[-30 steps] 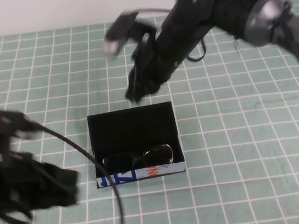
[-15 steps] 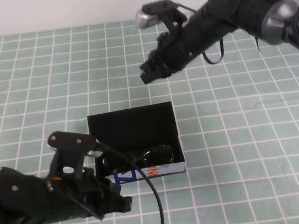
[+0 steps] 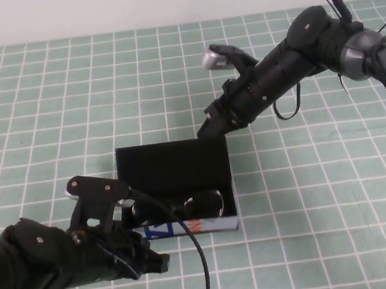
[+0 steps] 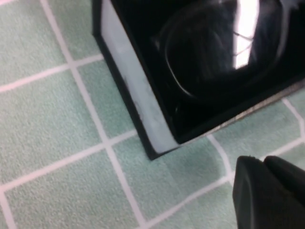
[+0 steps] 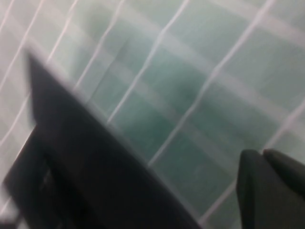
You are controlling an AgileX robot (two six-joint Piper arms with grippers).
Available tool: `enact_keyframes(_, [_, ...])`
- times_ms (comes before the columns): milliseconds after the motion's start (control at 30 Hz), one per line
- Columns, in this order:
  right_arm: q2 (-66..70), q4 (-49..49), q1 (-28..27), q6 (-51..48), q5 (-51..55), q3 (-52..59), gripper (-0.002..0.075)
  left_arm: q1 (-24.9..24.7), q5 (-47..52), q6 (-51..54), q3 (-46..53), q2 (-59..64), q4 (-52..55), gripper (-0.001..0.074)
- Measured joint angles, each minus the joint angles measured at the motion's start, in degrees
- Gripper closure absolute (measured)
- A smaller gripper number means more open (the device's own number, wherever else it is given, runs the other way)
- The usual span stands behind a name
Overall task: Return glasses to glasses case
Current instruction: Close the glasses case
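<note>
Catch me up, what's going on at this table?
The glasses already lie inside the open glasses case, near its printed front edge; the lid is not closed. The right gripper hangs at the far right corner of the raised lid, shut and empty. The left gripper sits low by the case's front left corner, also shut and holding nothing.

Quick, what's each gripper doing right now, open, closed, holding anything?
Left gripper: shut, holding nothing, just off the glasses case's front left corner.
Right gripper: shut, empty, at the case's far right corner.
</note>
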Motion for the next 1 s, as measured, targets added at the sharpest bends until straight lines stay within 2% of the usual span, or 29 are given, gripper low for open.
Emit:
enact_keyframes(133, [0.0, 0.63, 0.0, -2.92, 3.82, 0.0, 0.0737, -0.09, -0.32, 0.78, -0.58, 1.87, -0.09, 0.0736])
enact_keyframes(633, [0.0, 5.99, 0.14, -6.35, 4.21, 0.0, 0.0737, -0.09, -0.6, 1.48, -2.78, 4.94, -0.44, 0.0736])
enact_keyframes(1000, [-0.61, 4.3, 5.35, -3.53, 4.35, 0.0, 0.0737, -0.09, -0.5, 1.77, -2.78, 4.99, -0.44, 0.0736])
